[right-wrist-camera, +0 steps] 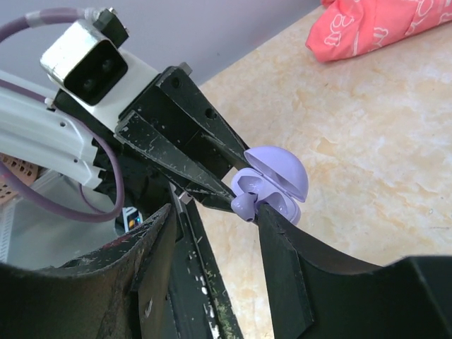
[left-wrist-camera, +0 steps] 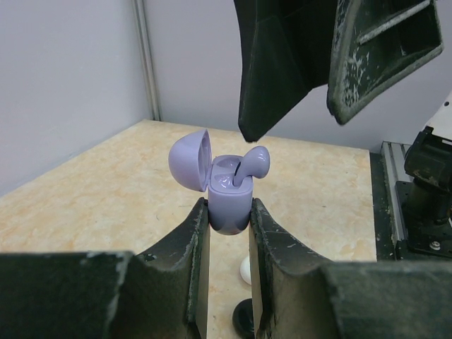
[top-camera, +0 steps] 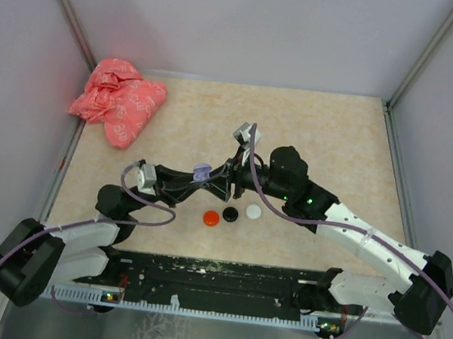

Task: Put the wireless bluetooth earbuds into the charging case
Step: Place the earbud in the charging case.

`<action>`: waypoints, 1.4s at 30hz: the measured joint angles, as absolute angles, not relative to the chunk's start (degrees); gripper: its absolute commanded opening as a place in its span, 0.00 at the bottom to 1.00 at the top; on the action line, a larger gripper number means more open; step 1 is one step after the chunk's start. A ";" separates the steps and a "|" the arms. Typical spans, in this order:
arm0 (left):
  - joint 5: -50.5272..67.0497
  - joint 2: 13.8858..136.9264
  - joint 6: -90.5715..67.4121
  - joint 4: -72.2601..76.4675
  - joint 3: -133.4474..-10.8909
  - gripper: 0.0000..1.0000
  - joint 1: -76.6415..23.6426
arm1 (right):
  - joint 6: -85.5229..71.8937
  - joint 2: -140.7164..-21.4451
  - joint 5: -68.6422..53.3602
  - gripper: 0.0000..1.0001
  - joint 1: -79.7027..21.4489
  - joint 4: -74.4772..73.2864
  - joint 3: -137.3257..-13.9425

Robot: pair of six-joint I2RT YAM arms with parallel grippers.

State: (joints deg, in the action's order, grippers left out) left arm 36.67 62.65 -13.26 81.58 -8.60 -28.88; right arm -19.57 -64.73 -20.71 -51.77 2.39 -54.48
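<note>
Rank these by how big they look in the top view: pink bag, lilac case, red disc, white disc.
Largest by far: pink bag.
Then lilac case, red disc and white disc: too alike to rank. The case is partly hidden and held up nearer the camera, so its place is unsure.

Lilac charging case (left-wrist-camera: 229, 206) clamped upright between the left fingers (left-wrist-camera: 191, 247), lid open.

The round lid (left-wrist-camera: 189, 159) hangs back to the left of the case, its hollow side facing right. A lilac earbud (left-wrist-camera: 252, 164) stands tilted in the case's top, its bulb leaning out to the right of the case. Just above the case hang the right fingers (left-wrist-camera: 282, 63), spread apart with nothing between them; one tip sits close over the earbud, and contact cannot be told. Below the case, a white disc (left-wrist-camera: 244, 270) and a black disc (left-wrist-camera: 244, 321) lie on the beige desk (left-wrist-camera: 106, 198).
</note>
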 measured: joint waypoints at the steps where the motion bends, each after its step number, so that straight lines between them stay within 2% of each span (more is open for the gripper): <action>1: 36.69 62.61 -13.26 81.30 -8.69 0.00 -28.88 | -19.59 -65.14 -21.10 0.50 -51.77 2.48 -54.48; 21: 37.41 62.98 -13.28 79.70 -10.02 0.00 -28.88 | -21.58 -67.26 -27.31 0.47 -51.77 3.92 -54.48; 35: 40.42 63.86 -13.23 78.78 -10.81 0.00 -28.86 | -22.72 -69.97 -27.73 0.48 -52.01 5.34 -54.57; 42: 36.60 62.04 -11.75 74.76 -10.24 0.00 -28.88 | -19.33 -69.89 -24.36 0.49 -51.94 0.80 -58.06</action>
State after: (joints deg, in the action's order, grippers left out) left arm 36.60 62.04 -11.75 74.76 -10.24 -28.88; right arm -19.33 -69.89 -24.36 -51.94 0.80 -58.06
